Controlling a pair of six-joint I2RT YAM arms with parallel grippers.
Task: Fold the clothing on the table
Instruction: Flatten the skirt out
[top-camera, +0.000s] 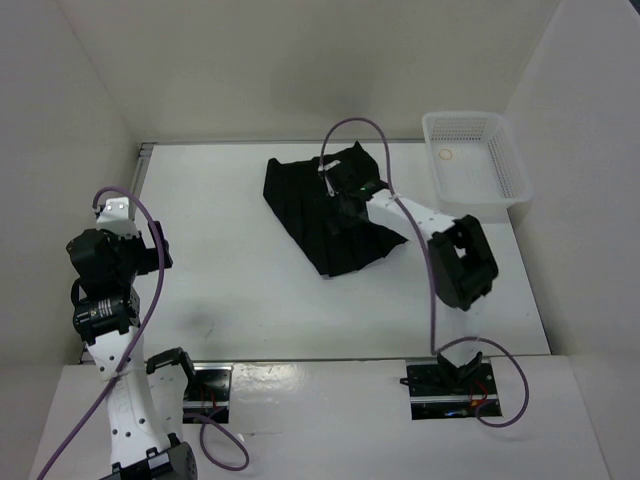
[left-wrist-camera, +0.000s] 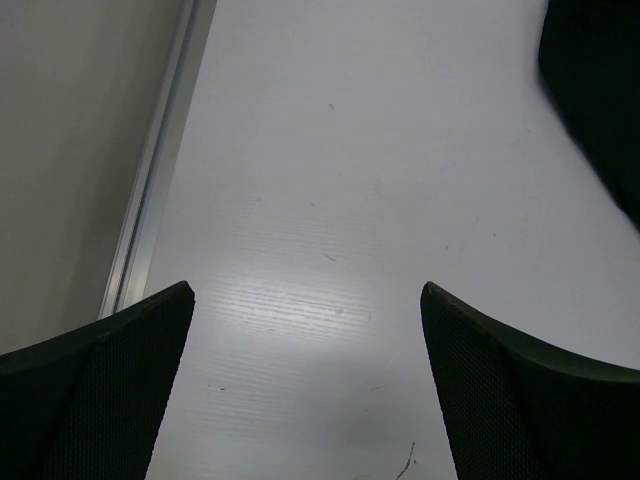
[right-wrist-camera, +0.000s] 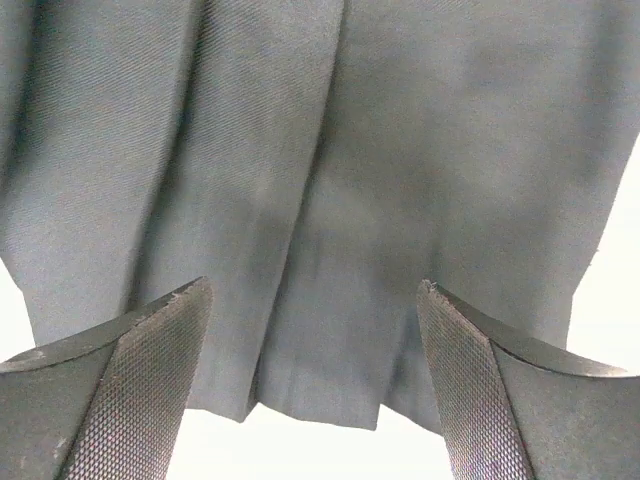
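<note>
Since the white surface (top-camera: 250, 290) is mostly bare, we note first where the black pleated skirt (top-camera: 310, 205) lies: on the far half, a little right of centre, spread unevenly with its pleats skewed. The white mesh basket (top-camera: 480, 203) sits at the far right corner, near the skirt but apart from it.

Right hand (right-wrist-camera: 315, 290): right over the skirt, fingers well apart, nothing pinched between them; a hem edge shows just beyond the tips. Left hand (left-wrist-camera: 305, 295): fingers wide apart over bare surface at the left side, only a dark corner of skirt in its view.

Risks, as we judge them:
- Closing on the top layer alone would lift one pleat and leave the rest.
- With nothing pinning the cloth, a pull could drag the whole skirt.
- Soft pleats may splay and spoil the fold line.
</note>
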